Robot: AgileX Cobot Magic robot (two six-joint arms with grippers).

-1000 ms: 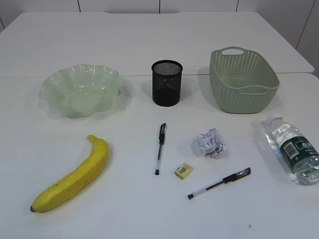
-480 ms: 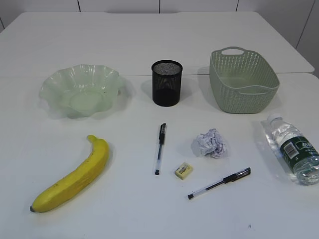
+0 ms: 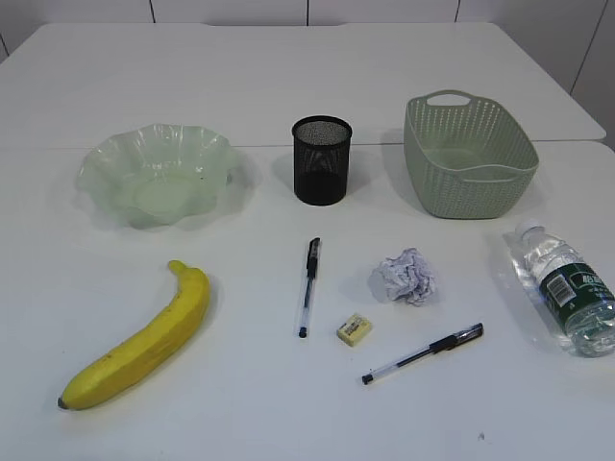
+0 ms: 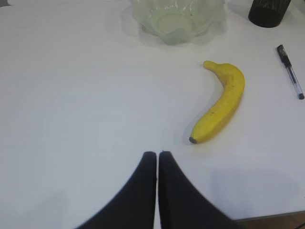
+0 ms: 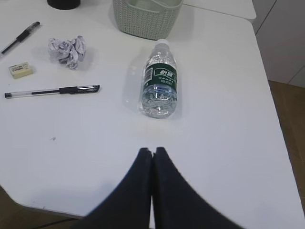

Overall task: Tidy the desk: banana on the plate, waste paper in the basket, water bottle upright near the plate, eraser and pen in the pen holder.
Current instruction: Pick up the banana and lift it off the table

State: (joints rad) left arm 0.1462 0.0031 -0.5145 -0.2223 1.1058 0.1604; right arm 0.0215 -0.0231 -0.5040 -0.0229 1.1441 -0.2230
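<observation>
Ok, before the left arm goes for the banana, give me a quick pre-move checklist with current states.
1. Left gripper free of any load: ok, fingers shut on nothing.
2. Fingers opened for the grasp: not ok.
3. Banana unobstructed: ok, lies alone on the table.
4. Plate empty: ok.
5. Right gripper clear of the left side: ok, shut, near the lying water bottle.

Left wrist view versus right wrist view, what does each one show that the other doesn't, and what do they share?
Only the left wrist view shows the banana, the plate and the shut left hand. Only the right wrist view shows the water bottle lying on its side, the basket, the crumpled paper, the eraser, a second pen and the shut right hand. Both show the white table, the black pen holder and one pen.
</observation>
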